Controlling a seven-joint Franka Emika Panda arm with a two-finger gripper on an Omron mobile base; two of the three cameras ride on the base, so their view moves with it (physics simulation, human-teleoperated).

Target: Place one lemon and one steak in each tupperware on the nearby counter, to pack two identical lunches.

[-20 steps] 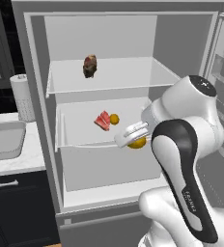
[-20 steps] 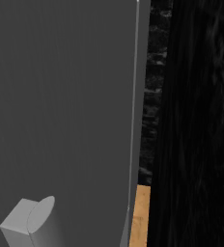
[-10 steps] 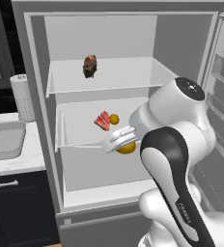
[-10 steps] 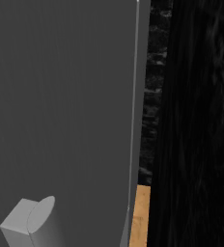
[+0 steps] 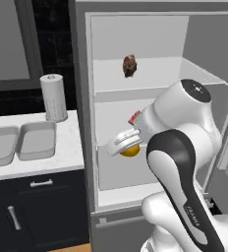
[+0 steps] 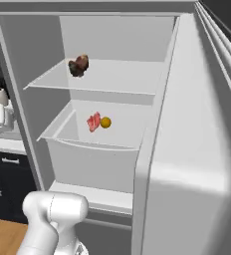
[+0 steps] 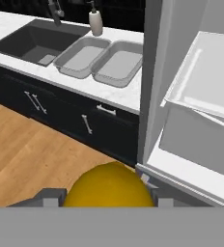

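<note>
- Gripping a lemon (image 7: 109, 185) between its jaws, the gripper (image 7: 106, 198) sat at the hand view's bottom centre.
- Two empty tupperware (image 7: 116, 62) lay side by side on the counter (image 7: 75, 84), upper centre.
- A steak (image 6: 93, 121) and second lemon (image 6: 105, 122) rested on the fridge shelf (image 6: 122, 134), centre-left of the right base view.

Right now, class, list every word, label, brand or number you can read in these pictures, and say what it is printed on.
Small light lettering runs along the robot arm's black forearm stripe in the left base view: too small and blurred to read.
No other text: none on the fridge, the counter or the containers.
</note>
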